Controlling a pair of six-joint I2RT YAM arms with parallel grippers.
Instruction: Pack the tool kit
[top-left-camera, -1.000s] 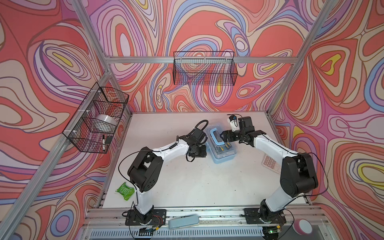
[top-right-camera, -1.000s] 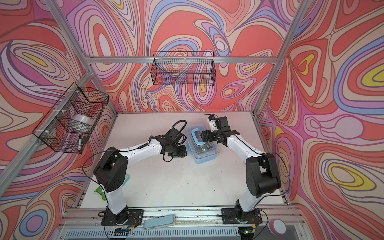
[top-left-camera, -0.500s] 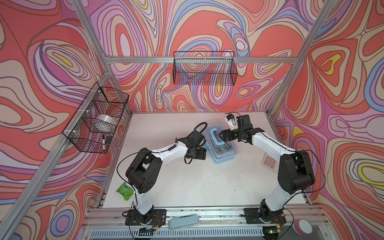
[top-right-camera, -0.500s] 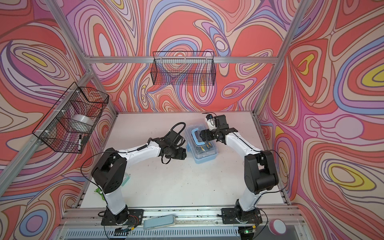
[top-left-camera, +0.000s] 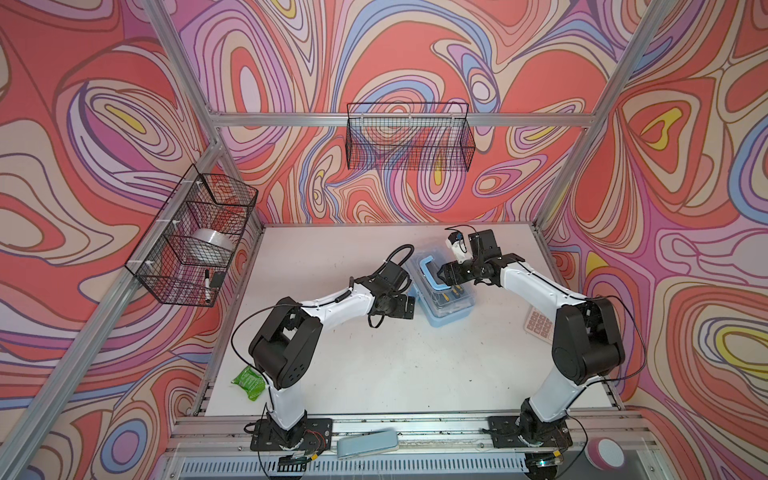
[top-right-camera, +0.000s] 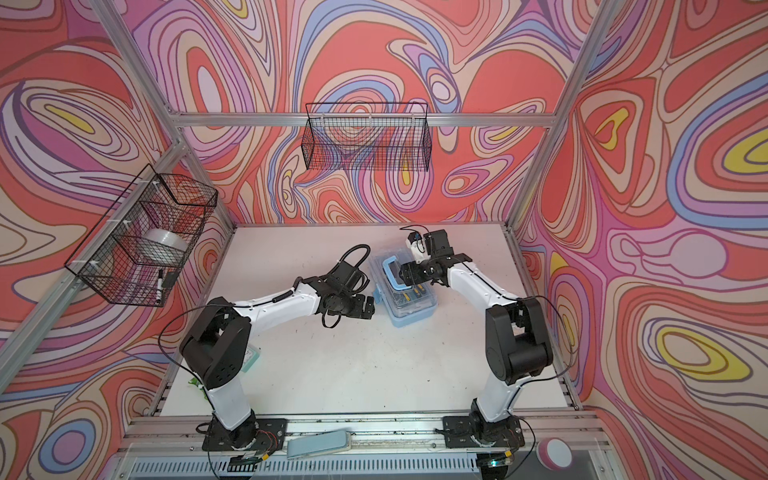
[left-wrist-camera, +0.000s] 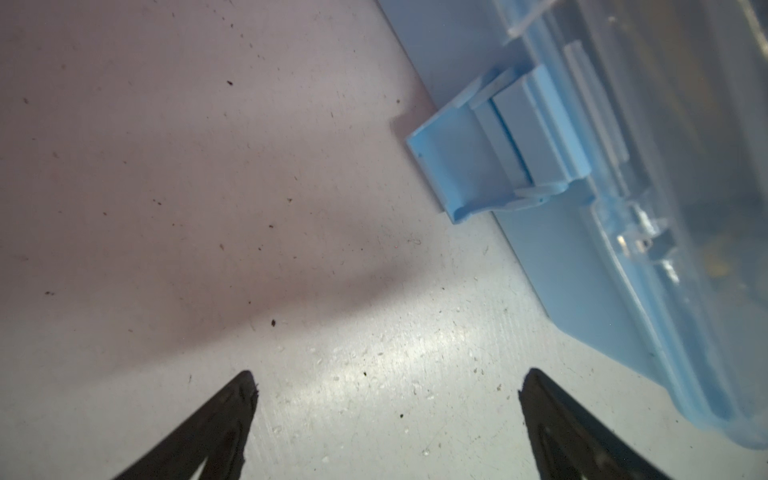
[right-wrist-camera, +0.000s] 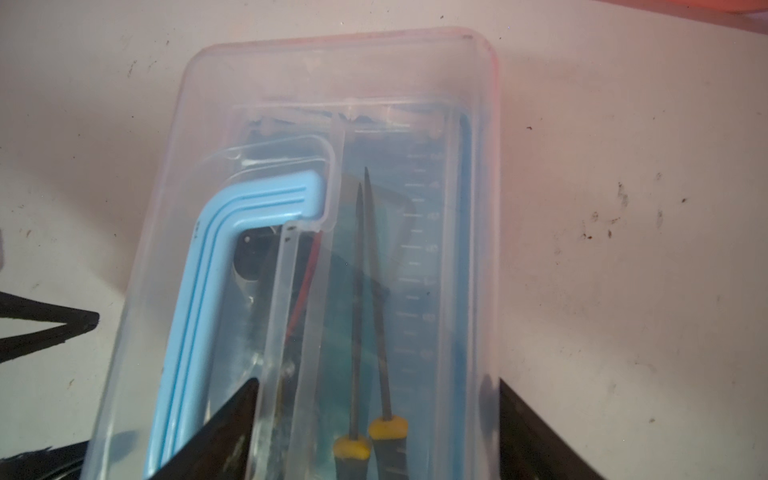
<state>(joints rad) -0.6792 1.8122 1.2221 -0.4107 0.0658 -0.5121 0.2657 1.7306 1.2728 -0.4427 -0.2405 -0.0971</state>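
White table (top-left-camera: 374, 365); tool kit (top-left-camera: 453, 309) at 2 o'clock from table centre, clear lid (right-wrist-camera: 332, 83) on; left jaws spread, empty, at kit's 9 o'clock near latch (left-wrist-camera: 457, 166); right jaws spread above lid, straddling screwdrivers (right-wrist-camera: 361, 291) inside.

Table (top-left-camera: 395, 365): 1, white.
Robot arms: 2 — L arm (top-left-camera: 332, 305), R arm (top-left-camera: 536, 286).
Arm bases (top-left-camera: 291, 432): 2, on near rail.
Claws: 2 — L claw (left-wrist-camera: 388, 374), R claw (right-wrist-camera: 378, 380); 2 black fingers ea.
Tool kit case (top-left-camera: 451, 318): 1, lt blue, clr lid.
Handle (right-wrist-camera: 199, 291): 1, blue.
Latch (left-wrist-camera: 469, 162): 1 seen, case's left side.
Screwdrivers (right-wrist-camera: 356, 332): 2 seen thru lid, yellow collars; other contents too blurred to count.
Wire baskets: 2 — far-wall basket (top-left-camera: 409, 137), left-wall basket (top-left-camera: 195, 237).
In left-wall basket: tape roll (top-left-camera: 210, 245) x1, marker (top-left-camera: 206, 286) x1.
Green packet (top-left-camera: 248, 380): 1, near left.
Calculator (top-left-camera: 538, 324): 1, pink, right.
Pedal (top-left-camera: 365, 442): 1, near rail.
Round pink-rimmed item (top-left-camera: 605, 455): 1, near right corner.
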